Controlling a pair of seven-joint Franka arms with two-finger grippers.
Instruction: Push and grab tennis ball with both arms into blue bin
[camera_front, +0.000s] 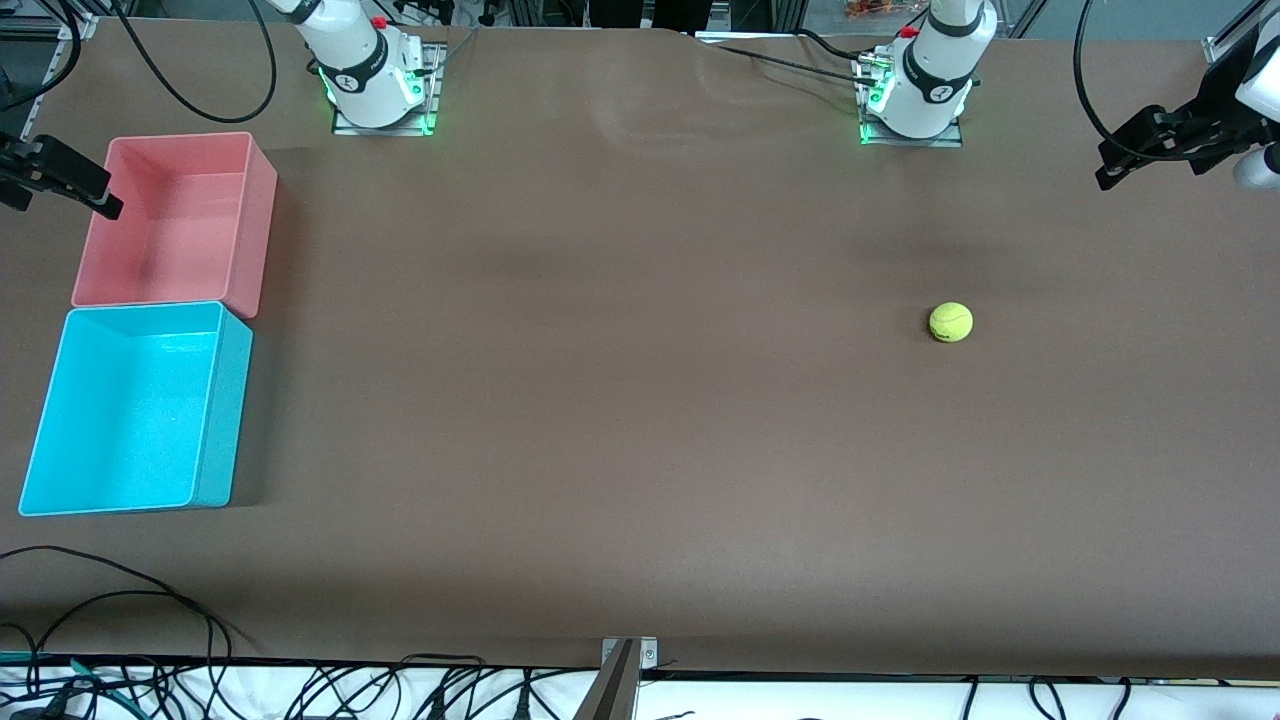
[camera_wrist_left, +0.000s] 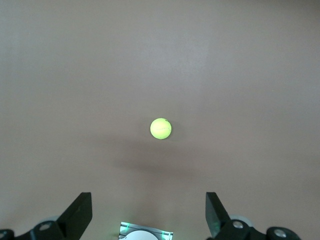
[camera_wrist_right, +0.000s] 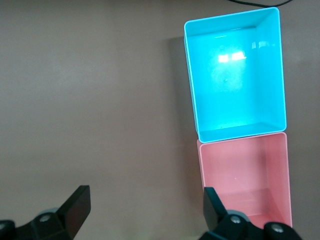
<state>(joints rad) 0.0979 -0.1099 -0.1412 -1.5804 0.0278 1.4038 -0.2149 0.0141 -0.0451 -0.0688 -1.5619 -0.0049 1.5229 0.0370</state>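
Bins come first at the frame's left edge in the front view: a pale pink rectangular plastic bin (camera_front: 175, 220) in the upper left and, touching it just below, the bright cyan-blue rectangular plastic bin (camera_front: 135, 408), both empty. Over the pink bin's outer edge hangs the right end effector (camera_front: 60, 178); its wrist view shows the black fingers (camera_wrist_right: 75, 207) spread wide, gripping nothing. Brown bench (camera_front: 600, 400) fills the middle. Right of centre sits the small fuzzy yellow-green tennis ball (camera_front: 951, 322), alone and well apart from the blue bin. At the upper right edge the left end effector (camera_front: 1140, 150) hangs high, jaws likewise wide apart and empty. Judging from this, the left arm should drop beside the ball on its right-hand side and push gently leftward, straight through its centre, so it rolls within the right arm's reach.
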